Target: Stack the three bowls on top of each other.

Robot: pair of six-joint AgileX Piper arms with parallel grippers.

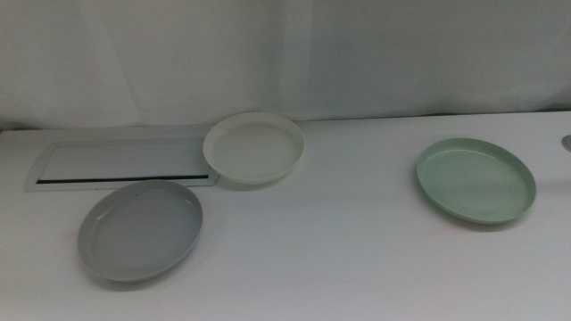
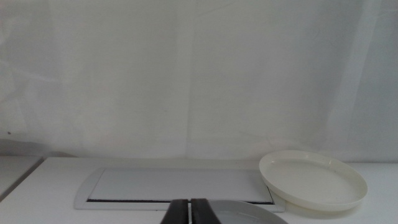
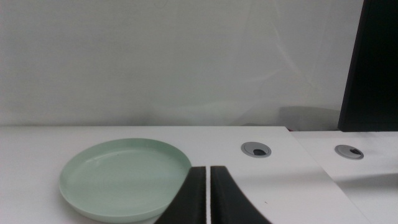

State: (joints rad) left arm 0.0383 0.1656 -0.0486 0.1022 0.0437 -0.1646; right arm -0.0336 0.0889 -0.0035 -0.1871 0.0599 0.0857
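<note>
Left claw (image 2: 189, 210): jaws closed, holding nothing, just short of the grey bowl (image 1: 140, 229). The cream-white bowl (image 1: 254, 148) sits beyond it and to one side, overlapping the end of the white panel (image 1: 116, 166). Right claw (image 3: 208, 194): jaws closed, empty, near the mint green bowl (image 1: 475, 179). All three bowls rest separately on the desk (image 1: 339, 259).

**A staged lab test bench**

A bare white tabletop (image 1: 339, 259) backed by a hung white curtain (image 1: 285, 53) suggests a robot lab. A built-in white panel (image 1: 125, 165) with a dark slot and round cable grommets (image 3: 256, 149) fit an office-style desk.
</note>
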